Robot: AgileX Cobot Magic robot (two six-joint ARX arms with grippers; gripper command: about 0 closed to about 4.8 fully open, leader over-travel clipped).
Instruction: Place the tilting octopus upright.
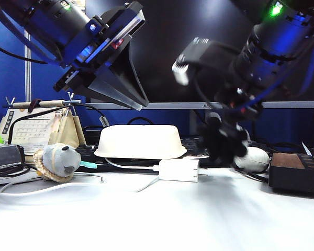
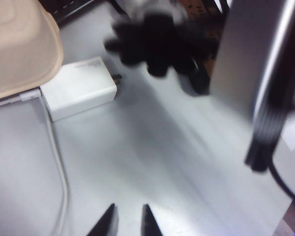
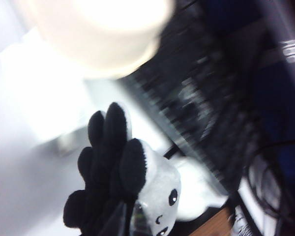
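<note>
With the left claw point(image 1: 126, 99) nearly shut and idle overhead, the right claw point(image 3: 130, 221) clenches the octopus point(image 3: 137, 187) above the worktop point(image 1: 162, 219), mid-turn, and must next set its tentacles down

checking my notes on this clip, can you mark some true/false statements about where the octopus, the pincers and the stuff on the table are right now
1. The right pincer is shut on the octopus. True.
2. The octopus sits upright on the table. False: it is held off the table, black tentacle undersides turned sideways.
3. The left pincer is nearly shut and holds nothing. True: it hangs above the left side of the table.
4. The white charger lies on top of the white bowl. False: it lies on the table in front of the upside-down bowl.
5. The grey round plush is gripped by the left pincer. False: it rests at the table's left edge.
</note>
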